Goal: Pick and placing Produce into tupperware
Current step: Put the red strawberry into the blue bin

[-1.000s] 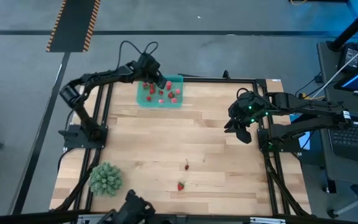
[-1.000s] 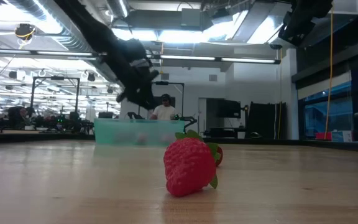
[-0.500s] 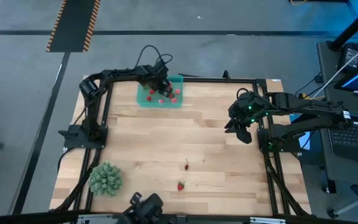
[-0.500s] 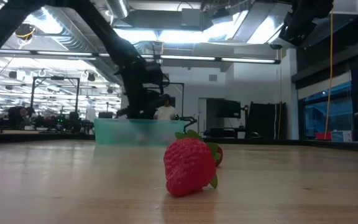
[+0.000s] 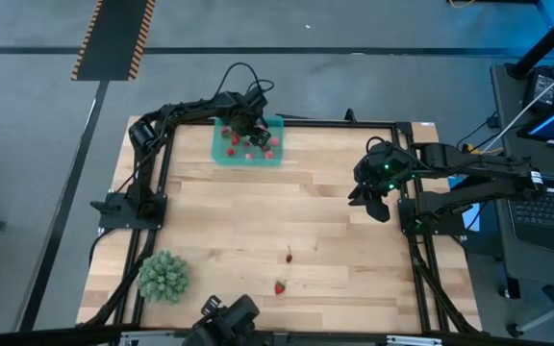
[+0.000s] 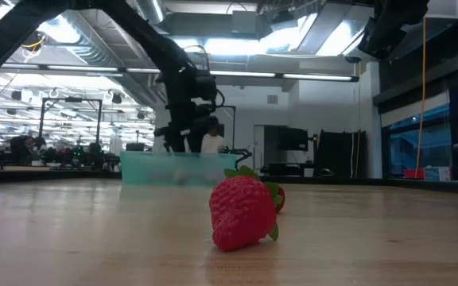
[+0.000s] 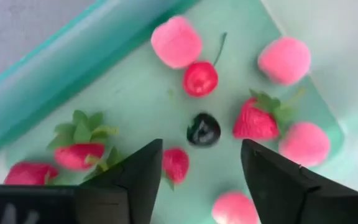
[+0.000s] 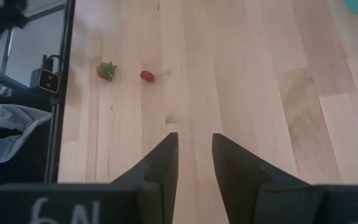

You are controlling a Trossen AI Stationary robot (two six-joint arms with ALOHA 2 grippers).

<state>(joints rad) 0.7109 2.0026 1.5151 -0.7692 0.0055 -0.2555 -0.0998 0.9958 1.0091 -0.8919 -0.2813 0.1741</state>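
The teal tupperware (image 5: 216, 157) sits at the table's far edge, left of centre, with several red and pink fruits and one dark one (image 7: 202, 130) lying on its floor. My left gripper (image 5: 251, 129) hangs over it, pointing down, open and empty (image 7: 201, 146). A strawberry (image 5: 280, 286) and a small cherry (image 5: 289, 255) lie on the wood near the table's near edge, and both show in the right wrist view (image 8: 106, 70) (image 8: 146, 76). My right gripper (image 5: 368, 204) hovers over the table's right side, open, holding nothing.
A spiky green ball (image 5: 163, 276) rests at the near left corner. In the low view the strawberry (image 6: 242, 213) stands close to the camera, with the tupperware (image 6: 145, 168) far behind it. Bare wood stretches between the container and the two loose fruits.
My left gripper has moved down over the container, and its wrist has swung more upright. The right arm and the two loose fruits have kept still.
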